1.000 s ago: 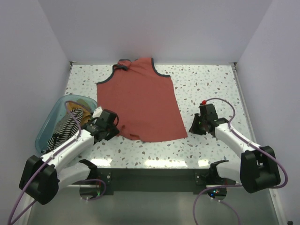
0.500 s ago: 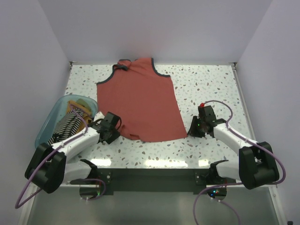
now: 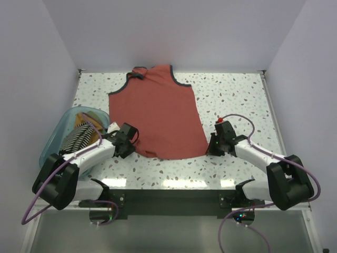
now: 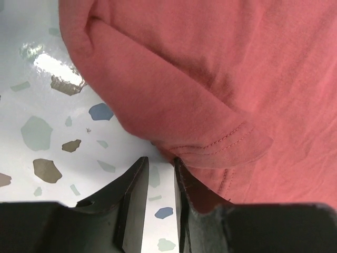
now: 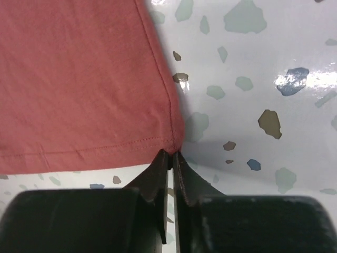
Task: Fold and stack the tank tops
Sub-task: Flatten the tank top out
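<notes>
The tank top (image 3: 158, 113) lies flat on the desk (image 3: 237, 95). The left gripper (image 4: 160, 164) stands narrow with only desk between its jaws. The hem's folded-over corner sits just ahead and to its right, so closing here would likely miss, or catch a single layer. The right gripper (image 5: 171, 154) is nearly closed at the other corner's very tip. Whether it has cloth I cannot tell, and so thin a bite could slip on lifting.

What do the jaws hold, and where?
Left jaws: nothing; open beside the tank top hem corner. Right jaws: nearly shut at its other corner; grip unclear.
</notes>
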You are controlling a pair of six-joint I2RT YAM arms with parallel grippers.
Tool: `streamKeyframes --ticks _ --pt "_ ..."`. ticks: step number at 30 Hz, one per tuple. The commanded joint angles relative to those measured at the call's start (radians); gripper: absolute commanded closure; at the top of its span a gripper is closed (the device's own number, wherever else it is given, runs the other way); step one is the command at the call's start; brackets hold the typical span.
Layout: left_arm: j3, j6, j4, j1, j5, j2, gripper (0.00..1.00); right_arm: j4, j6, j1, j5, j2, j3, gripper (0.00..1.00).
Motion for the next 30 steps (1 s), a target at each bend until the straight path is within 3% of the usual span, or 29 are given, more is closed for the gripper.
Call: streamKeyframes --ticks 1,5,8,10,14,21,30 --pt "0.002 0.035 -0.03 -0.004 -0.053 0.032 0.7 0.005 0.005 0.002 0.063 0.029 0.023 0.99" --pt "0.027 0.078 -0.033 -0.004 -0.058 0.038 0.76 -0.045 -0.015 -0.003 0.115 0.037 0.077 1.0" --pt "0.037 0.109 -0.027 -0.004 -0.05 0.038 0.87 -0.08 -0.035 -0.027 0.141 0.024 0.112 1.0" --pt "0.044 0.127 -0.025 -0.004 -0.038 0.034 1.0 -0.094 -0.061 -0.085 0.138 0.012 0.126 1.0" --pt "0.048 0.173 -0.037 -0.011 -0.012 -0.003 1.0 -0.122 -0.113 -0.26 0.094 0.01 0.17 1.0" --pt "0.01 0.183 -0.048 -0.08 0.099 -0.042 1.0 -0.139 -0.138 -0.358 0.106 0.063 0.249 1.0" --pt "-0.027 -0.03 -0.122 -0.399 0.148 -0.103 1.0 -0.137 -0.138 -0.422 0.126 0.081 0.247 1.0"
